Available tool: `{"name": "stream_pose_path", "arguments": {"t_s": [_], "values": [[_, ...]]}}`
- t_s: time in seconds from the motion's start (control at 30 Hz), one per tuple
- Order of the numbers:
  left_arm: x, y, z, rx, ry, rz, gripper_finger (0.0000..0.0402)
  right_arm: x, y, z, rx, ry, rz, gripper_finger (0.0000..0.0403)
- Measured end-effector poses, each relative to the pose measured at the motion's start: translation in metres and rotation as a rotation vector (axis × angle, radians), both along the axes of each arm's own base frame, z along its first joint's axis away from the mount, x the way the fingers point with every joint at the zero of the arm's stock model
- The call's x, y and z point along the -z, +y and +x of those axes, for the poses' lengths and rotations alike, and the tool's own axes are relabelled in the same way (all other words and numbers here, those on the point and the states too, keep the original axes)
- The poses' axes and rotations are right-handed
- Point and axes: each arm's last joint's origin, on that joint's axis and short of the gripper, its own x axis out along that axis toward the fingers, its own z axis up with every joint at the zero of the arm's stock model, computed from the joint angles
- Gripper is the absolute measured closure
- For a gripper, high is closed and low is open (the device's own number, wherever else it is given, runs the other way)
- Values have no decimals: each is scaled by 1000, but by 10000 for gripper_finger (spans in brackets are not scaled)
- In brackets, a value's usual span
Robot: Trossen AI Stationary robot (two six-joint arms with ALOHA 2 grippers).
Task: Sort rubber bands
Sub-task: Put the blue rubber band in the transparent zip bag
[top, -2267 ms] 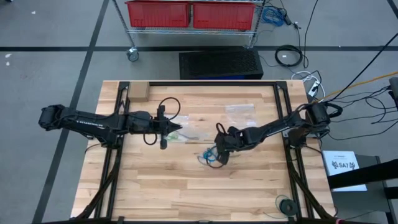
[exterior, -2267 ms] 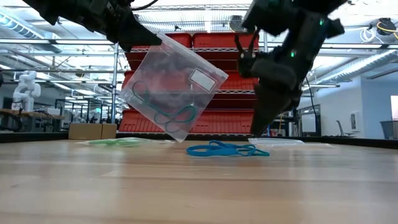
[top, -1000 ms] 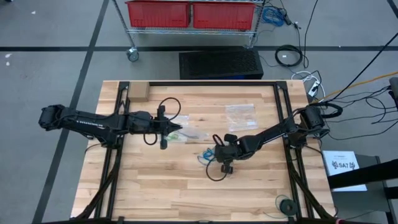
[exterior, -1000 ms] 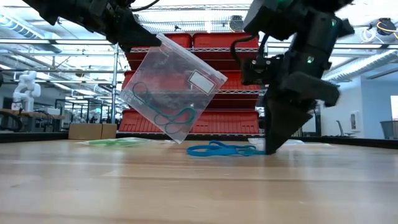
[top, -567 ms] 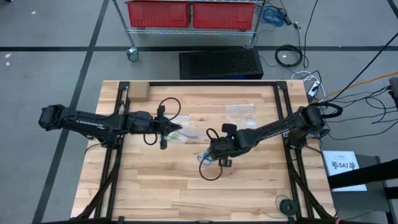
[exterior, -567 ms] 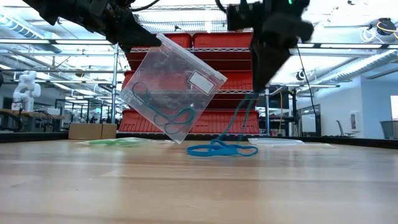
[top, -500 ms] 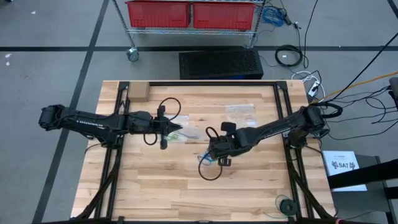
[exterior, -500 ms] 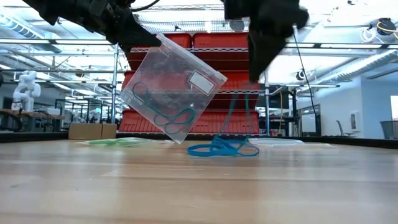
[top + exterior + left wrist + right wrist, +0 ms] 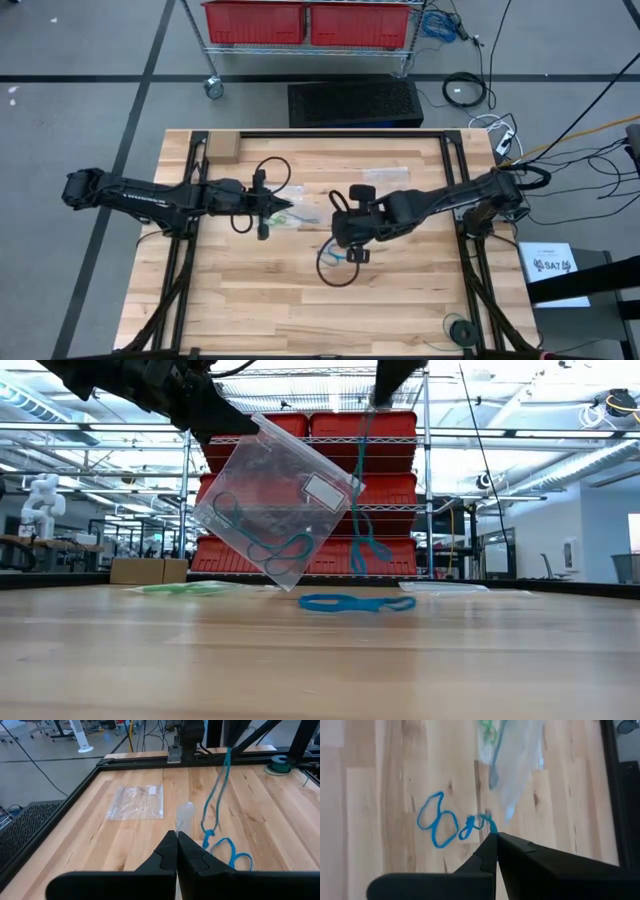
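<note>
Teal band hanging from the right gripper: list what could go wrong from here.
1. The teal band dangles long from the shut right gripper, pinched only at its tip; it might slip out.
2. The clear bag hangs tilted from the shut left gripper, and no open mouth shows, so the band may miss it.
3. The blue bands lying on the table directly below could snag a swinging loop.

light: bright, even overhead | shadows: soft | low view: backlit, glare
</note>
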Motion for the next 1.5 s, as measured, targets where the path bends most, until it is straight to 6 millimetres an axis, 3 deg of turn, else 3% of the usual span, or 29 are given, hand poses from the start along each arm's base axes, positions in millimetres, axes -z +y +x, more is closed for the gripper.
{"name": "stream_pose_path", "arguments": {"t_s": [0.2, 0.33, 0.5, 0.8, 0.93, 1.2, 1.37, 1.5], "values": [[0, 0, 0, 0, 0, 0, 402, -29, -1, -4, 18, -53, 23, 403], [0, 0, 0, 0, 0, 0, 402, -29, -3, -7, 36, -24, 52, 403], [0, 0, 0, 0, 1, 0, 402, 2, -7, -5, 84, 99, 73, 403], [0, 0, 0, 0, 3, 0, 402, 87, -23, -18, 210, 335, 86, 403], [0, 0, 0, 0, 0, 0, 402, 117, -24, -16, 188, 314, 167, 403], [0, 0, 0, 0, 0, -1, 402, 114, -35, 17, 35, 7, 226, 403], [0, 0, 0, 0, 1, -1, 402, 109, -48, 29, 6, -103, 195, 403], [0, 0, 0, -3, 3, 0, 402, 108, -46, 30, -29, -117, 221, 403]]}}
